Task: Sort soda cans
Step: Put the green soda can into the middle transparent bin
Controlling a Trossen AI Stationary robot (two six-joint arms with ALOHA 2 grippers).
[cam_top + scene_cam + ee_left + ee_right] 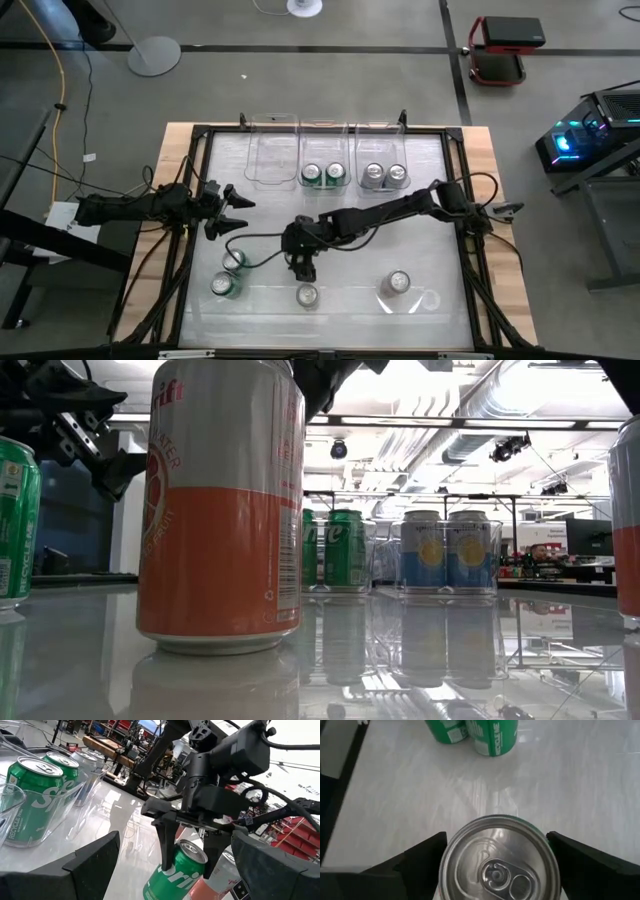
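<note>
Beside a can (pixel 499 862) near the middle of the table's (pixel 420 210) front edge, the right hand (pixel 303 268) has its fingers closed on a green can. The left hand (pixel 238 212) waits released near the left edge, above two green cans (pixel 228 273).

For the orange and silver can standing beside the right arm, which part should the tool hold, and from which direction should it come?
Grip the orange can across its round side wall, just under the top rim, coming straight down from above. It stands upright with open table on both sides, and the right tool is beside it, its fingers on a green can. The two green cans stand clear of it.
</note>
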